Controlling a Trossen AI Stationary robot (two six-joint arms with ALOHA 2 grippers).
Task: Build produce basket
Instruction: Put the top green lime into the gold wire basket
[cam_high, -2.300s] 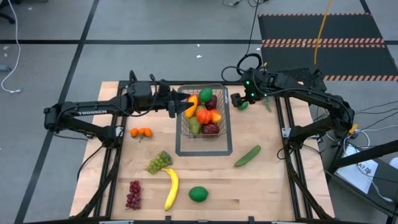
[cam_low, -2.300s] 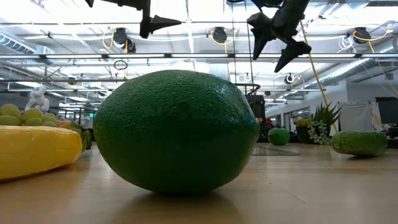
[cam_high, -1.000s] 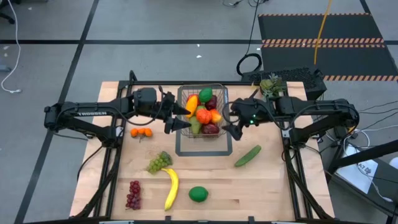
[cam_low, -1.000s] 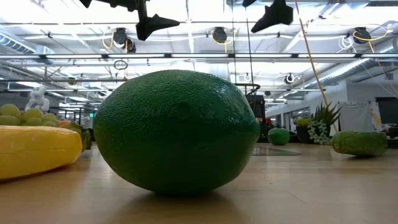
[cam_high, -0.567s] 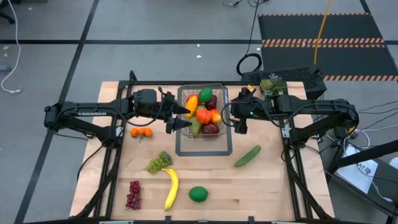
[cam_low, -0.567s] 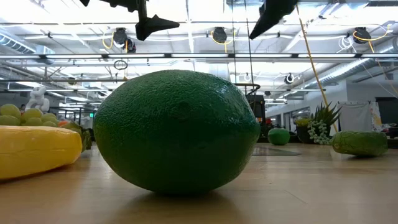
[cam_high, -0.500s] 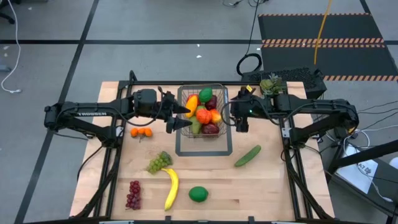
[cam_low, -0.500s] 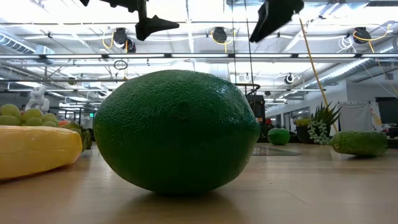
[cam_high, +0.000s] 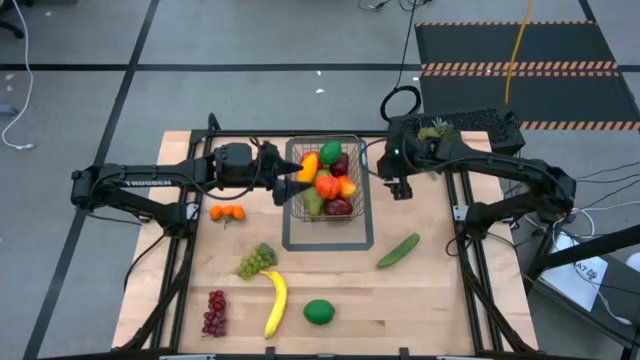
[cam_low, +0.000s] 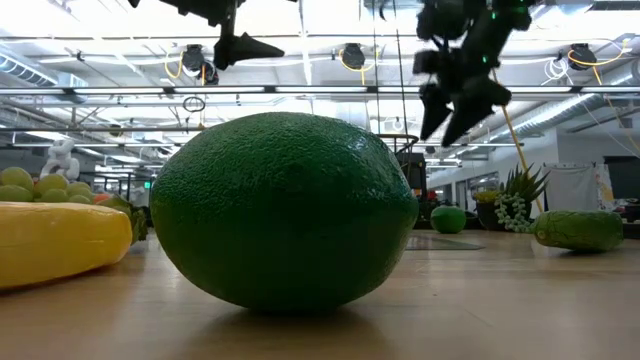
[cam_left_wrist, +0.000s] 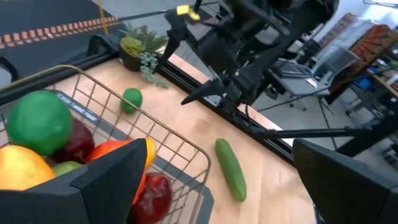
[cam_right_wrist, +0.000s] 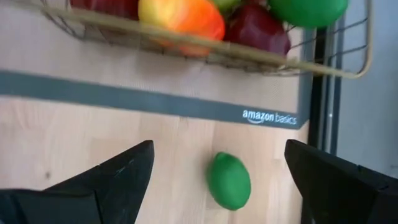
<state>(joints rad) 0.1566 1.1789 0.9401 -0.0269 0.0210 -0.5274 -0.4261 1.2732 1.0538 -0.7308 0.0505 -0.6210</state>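
Landmark: the basket (cam_high: 326, 150), a wire-mesh box standing at the far middle of the table (cam_high: 420, 290).
Nearest the front edge: a lime (cam_high: 319, 312), a banana (cam_high: 275, 303) and red grapes (cam_high: 215, 312) lay on the wood, well apart from the basket; none had been packed.
Closer to the basket: green grapes (cam_high: 256, 260) lay in front of it toward the left arm's side, and a cucumber (cam_high: 398, 250) in front toward the right arm's side, both still loose.
Level with the basket: small oranges (cam_high: 228, 212) sat out on the left arm's side, apart from the mesh.
Inside the basket: it was well filled with a green fruit (cam_high: 330, 153), an orange-red fruit (cam_high: 326, 186), dark red apples (cam_high: 339, 206) and a yellow-orange piece (cam_high: 310, 163).
Left gripper (cam_high: 290, 182): it hung at the basket's left wall, fingers spread wide, holding nothing.
Right gripper (cam_high: 398, 187): it hovered just off the basket's right wall, fingers wide apart and empty; its wrist view showed a small lime (cam_right_wrist: 229, 181) on the wood beside the basket.
Done so far: by my reckoning, roughly half the produce was in.
Left to do: seven loose items, the small lime looking like the likeliest next pick.
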